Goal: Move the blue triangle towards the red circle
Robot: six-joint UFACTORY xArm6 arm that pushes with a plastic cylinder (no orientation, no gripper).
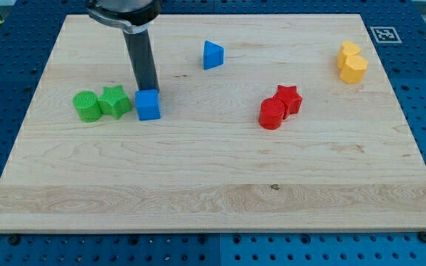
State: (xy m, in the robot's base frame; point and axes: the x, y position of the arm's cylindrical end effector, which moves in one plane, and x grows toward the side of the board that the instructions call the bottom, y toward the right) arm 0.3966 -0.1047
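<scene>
The blue triangle [212, 55] lies near the view's top, a little left of centre. The red circle [271, 114] sits right of centre, touching a red star [288, 99] just above and to its right. My tip [147, 89] comes down from the view's top left and ends right behind a blue cube [148, 105], touching or nearly touching its top edge. The tip is well to the left of and below the blue triangle.
A green circle [87, 106] and a green star [114, 101] sit side by side left of the blue cube. Two yellow blocks [351, 63] stand together at the view's top right. The wooden board [213, 199] lies on a blue pegboard table.
</scene>
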